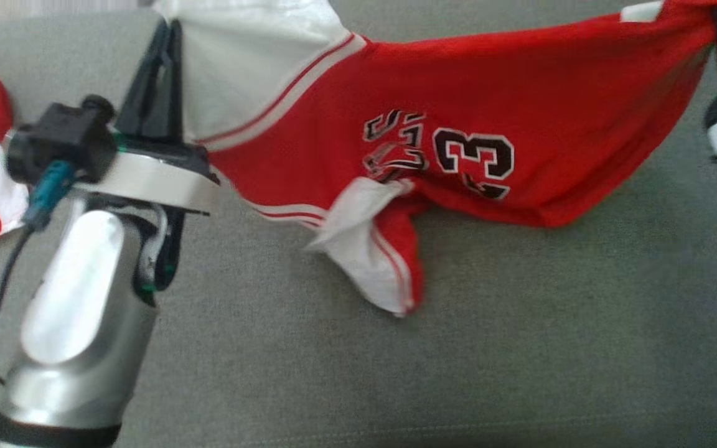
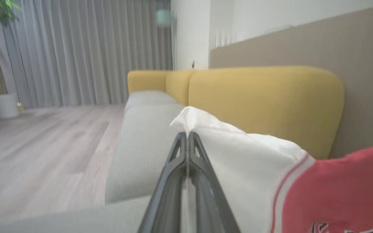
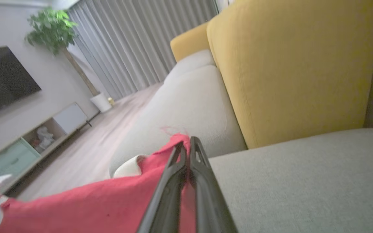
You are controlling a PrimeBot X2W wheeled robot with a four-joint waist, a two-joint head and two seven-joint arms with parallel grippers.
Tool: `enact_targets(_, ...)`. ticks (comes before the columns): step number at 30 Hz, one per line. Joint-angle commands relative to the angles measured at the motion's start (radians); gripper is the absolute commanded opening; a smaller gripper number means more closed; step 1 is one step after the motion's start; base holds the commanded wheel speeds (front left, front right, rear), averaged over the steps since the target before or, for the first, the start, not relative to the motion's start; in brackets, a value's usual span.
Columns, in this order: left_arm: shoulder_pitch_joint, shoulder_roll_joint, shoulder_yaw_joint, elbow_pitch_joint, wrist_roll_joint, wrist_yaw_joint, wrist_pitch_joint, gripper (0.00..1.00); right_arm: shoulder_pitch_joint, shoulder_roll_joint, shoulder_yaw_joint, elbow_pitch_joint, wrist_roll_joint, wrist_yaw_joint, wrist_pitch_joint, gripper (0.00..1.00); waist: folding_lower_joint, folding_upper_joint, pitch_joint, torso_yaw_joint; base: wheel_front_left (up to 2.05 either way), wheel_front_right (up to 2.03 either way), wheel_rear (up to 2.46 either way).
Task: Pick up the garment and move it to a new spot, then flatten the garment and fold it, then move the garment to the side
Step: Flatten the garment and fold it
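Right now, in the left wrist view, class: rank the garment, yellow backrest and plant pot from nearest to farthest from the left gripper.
1. Garment: clamped in the left gripper, spreading right.
2. Yellow backrest: just behind it, to the right.
3. Plant pot: far left, on the floor by the curtain.

Red garment (image 1: pixel 551 81), front panel: number "23" (image 1: pixel 473 157), black with white outline, legible. Beside it, matching black lettering (image 1: pixel 393 146), creased by folds; only an "S" reads with confidence. No other markings legible
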Motion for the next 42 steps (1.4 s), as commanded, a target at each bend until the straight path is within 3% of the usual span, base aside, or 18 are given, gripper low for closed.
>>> enact_targets(1, -0.028, 0.04, 0.05, -0.061, 0.013, 0.002, -0.012, 0.0, 0.008, -0.025, -0.02, -0.052, 0.021, 0.007, 0.011, 0.0, 0.0, 0.0, -0.023, -0.011, 0.0, 0.0, 0.0)
enact_targets(8, -0.077, 0.082, 0.083, -0.268, 0.063, -0.006, -0.011, 0.0, 0.031, -0.011, -0.204, -0.267, 0.069, 0.007, 0.077, 0.0, 0.0, 0.0, -0.087, -0.01, 0.0, 0.0, 0.0)
enact_targets(14, -0.174, 0.107, 0.091, -0.357, 0.06, -0.019, 0.063, 0.0, 0.009, 0.082, -0.359, -0.408, 0.014, 0.007, 0.177, 0.0, 0.0, 0.0, -0.138, -0.01, 0.0, 0.0, 0.0)
enact_targets(21, -0.225, 0.101, 0.087, -0.33, 0.024, -0.034, 0.12, 0.0, -0.009, 0.224, -0.472, -0.477, -0.077, 0.007, 0.328, 0.0, 0.0, 0.0, -0.153, -0.014, 0.0, 0.0, 0.0)
enact_targets(27, -0.288, 0.08, 0.082, -0.22, -0.006, -0.059, 0.101, 0.0, -0.043, 0.297, -0.542, -0.467, -0.159, 0.007, 0.407, 0.0, 0.0, 0.0, -0.119, -0.008, 0.0, 0.0, 0.0)
enact_targets(33, -0.465, 0.049, 0.076, 0.011, -0.024, -0.105, 0.058, 0.0, -0.18, 0.359, -0.55, -0.354, -0.225, 0.007, 0.406, 0.0, 0.0, 0.0, -0.054, -0.013, 0.0, 0.0, 0.0)
enact_targets(36, -0.584, 0.035, 0.068, 0.166, -0.019, -0.126, 0.052, 0.0, -0.288, 0.376, -0.521, -0.252, -0.253, 0.007, 0.357, 0.0, 0.0, 0.0, -0.026, -0.025, 0.0, 0.0, 0.0)
enact_targets(42, -0.813, 0.035, 0.063, 0.418, 0.032, -0.131, 0.003, 0.0, -0.471, 0.385, -0.368, -0.044, -0.284, 0.007, 0.176, 0.0, 0.0, 0.0, -0.018, -0.057, 0.0, 0.0, 0.0)
